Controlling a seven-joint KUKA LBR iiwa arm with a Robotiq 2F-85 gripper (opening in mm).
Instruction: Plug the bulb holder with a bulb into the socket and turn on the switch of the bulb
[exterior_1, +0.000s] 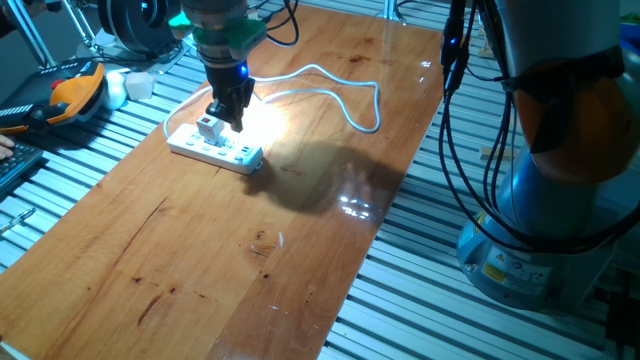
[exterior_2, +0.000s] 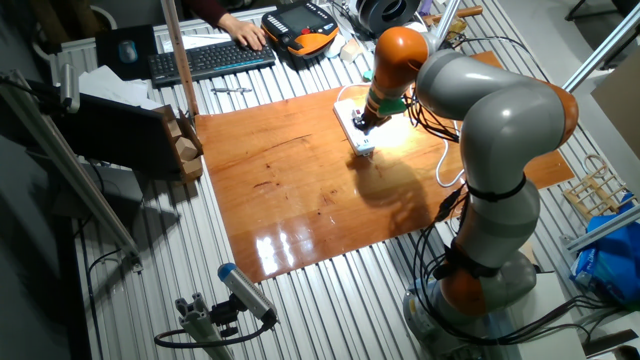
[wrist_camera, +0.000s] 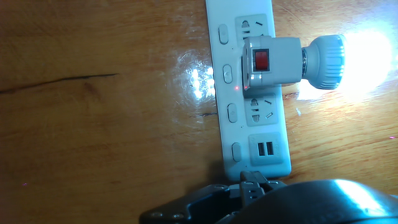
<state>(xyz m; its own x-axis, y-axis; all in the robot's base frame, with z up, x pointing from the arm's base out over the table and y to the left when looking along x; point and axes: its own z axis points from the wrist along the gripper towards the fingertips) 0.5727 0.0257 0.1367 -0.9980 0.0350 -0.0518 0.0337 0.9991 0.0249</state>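
Note:
The bulb holder (wrist_camera: 280, 60) sits plugged into the socket (wrist_camera: 225, 93), a long white power strip lying on the wooden board. Its red switch (wrist_camera: 262, 60) faces up in the hand view. The bulb (wrist_camera: 326, 60) points right and glows brightly, throwing a glare on the wood. My gripper (wrist_camera: 252, 179) hangs just off the strip's end with its fingertips together and nothing between them. In one fixed view the gripper (exterior_1: 228, 115) hovers beside the bulb holder (exterior_1: 208, 128) on the socket (exterior_1: 215, 150). The other fixed view shows the gripper (exterior_2: 362, 122) over the socket (exterior_2: 357, 135).
The strip's white cable (exterior_1: 340, 95) loops across the wooden board (exterior_1: 250, 250). An orange teach pendant (exterior_1: 70, 95) lies off the board's left. A keyboard (exterior_2: 210, 60), a person's hand (exterior_2: 245, 33) and a wooden block (exterior_2: 185, 150) are beyond the board. The robot base (exterior_1: 540, 200) stands at the right.

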